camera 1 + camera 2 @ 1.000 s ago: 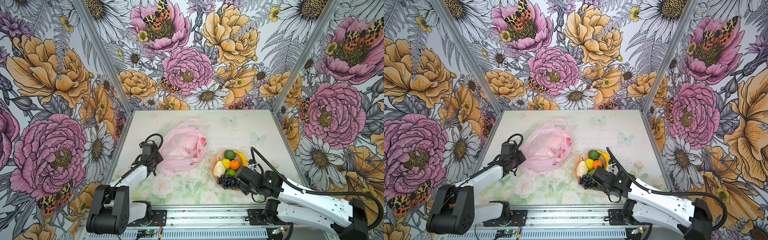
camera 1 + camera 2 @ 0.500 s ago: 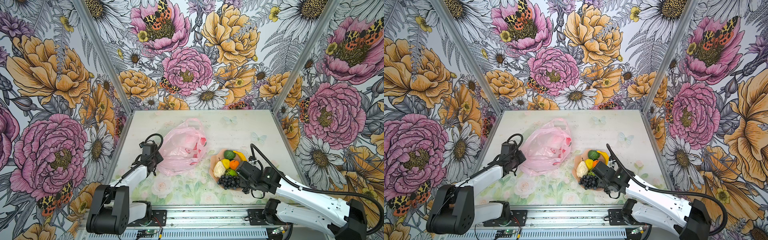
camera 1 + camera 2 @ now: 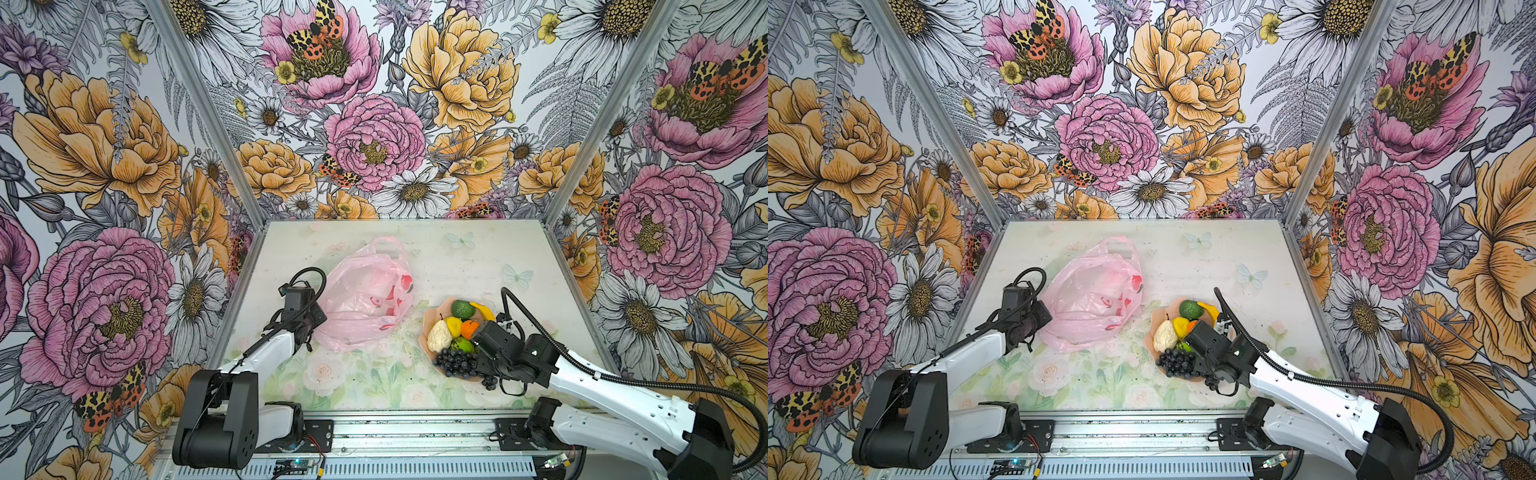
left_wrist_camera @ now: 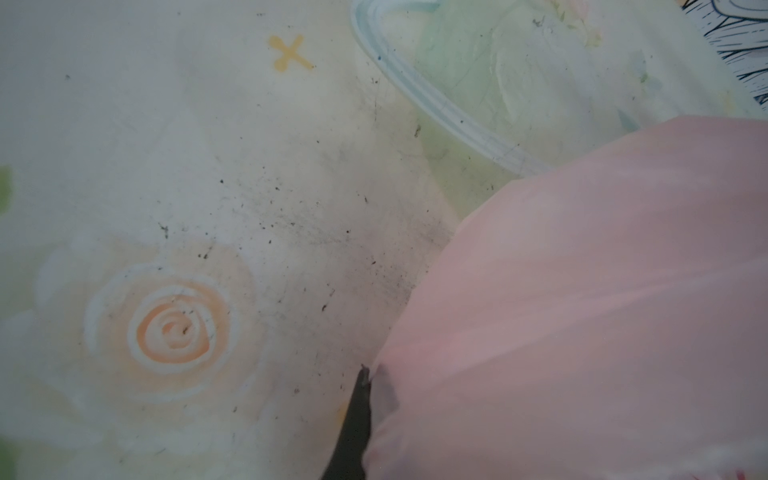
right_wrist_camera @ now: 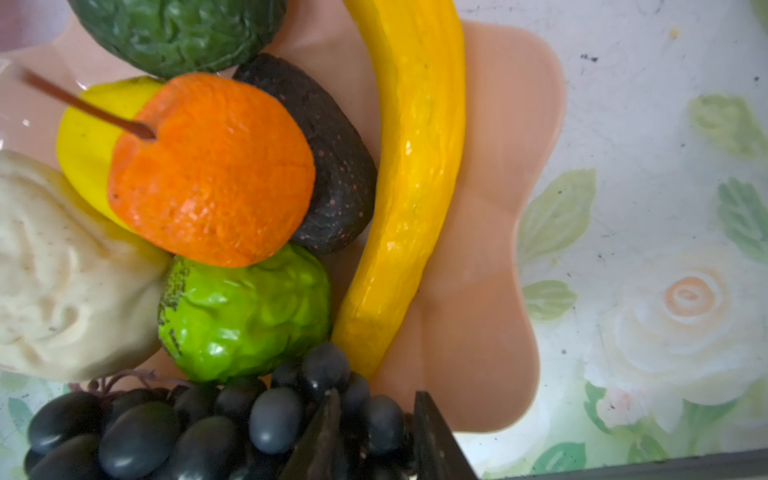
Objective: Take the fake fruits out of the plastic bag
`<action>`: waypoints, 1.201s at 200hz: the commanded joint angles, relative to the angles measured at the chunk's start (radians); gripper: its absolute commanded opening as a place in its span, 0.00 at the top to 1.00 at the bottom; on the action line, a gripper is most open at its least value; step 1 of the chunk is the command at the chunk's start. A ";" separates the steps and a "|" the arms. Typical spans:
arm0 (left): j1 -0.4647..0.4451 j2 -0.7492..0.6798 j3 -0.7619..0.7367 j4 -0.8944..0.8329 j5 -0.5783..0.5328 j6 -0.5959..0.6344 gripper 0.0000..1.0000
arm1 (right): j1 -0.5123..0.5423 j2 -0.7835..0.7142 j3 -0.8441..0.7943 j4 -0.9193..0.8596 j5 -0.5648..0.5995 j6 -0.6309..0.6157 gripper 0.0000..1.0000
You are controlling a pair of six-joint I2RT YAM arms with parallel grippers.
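The pink plastic bag (image 3: pixel 365 299) lies crumpled at the table's middle left, and no fruit shows inside it. My left gripper (image 3: pixel 313 322) is shut on the bag's near-left edge (image 4: pixel 602 311); one finger shows through the film. The fake fruits lie heaped on a dish: grapes (image 5: pixel 166 432), pear (image 5: pixel 54 291), lemon (image 5: pixel 83 145), orange (image 5: pixel 216 174), bumpy green fruit (image 5: pixel 245 311), avocado (image 5: pixel 178 29), banana (image 5: pixel 415 166). My right gripper (image 5: pixel 376 399) is at the dish's near edge, its jaws slightly open astride a few grapes of the bunch (image 3: pixel 455 361).
The peach scalloped dish (image 3: pixel 430 320) sits right of the bag, with a dark brown fruit (image 5: pixel 336 166) in it too. Flowered walls close the table on three sides. A metal rail (image 3: pixel 415 432) with both arm bases runs along the front.
My right gripper's jaws have spread a little around the grapes, and that arm has shifted slightly towards the dish. The left arm and the bag have not moved.
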State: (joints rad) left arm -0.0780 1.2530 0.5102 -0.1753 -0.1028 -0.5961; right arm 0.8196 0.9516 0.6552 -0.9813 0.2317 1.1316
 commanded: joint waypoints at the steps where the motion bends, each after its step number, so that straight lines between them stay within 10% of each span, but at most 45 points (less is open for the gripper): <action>1: 0.007 0.002 0.000 0.023 0.011 0.015 0.97 | -0.019 0.006 -0.027 0.050 -0.004 0.004 0.70; 135: 0.006 0.003 -0.001 0.023 0.011 0.015 0.97 | -0.020 -0.003 -0.036 0.104 -0.035 -0.012 0.95; 240: 0.006 0.004 0.001 0.023 0.012 0.015 0.97 | -0.086 0.095 0.288 -0.115 0.107 -0.237 0.97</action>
State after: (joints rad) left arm -0.0780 1.2530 0.5102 -0.1753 -0.1028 -0.5961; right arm 0.7532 1.0340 0.8803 -1.0370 0.2733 0.9764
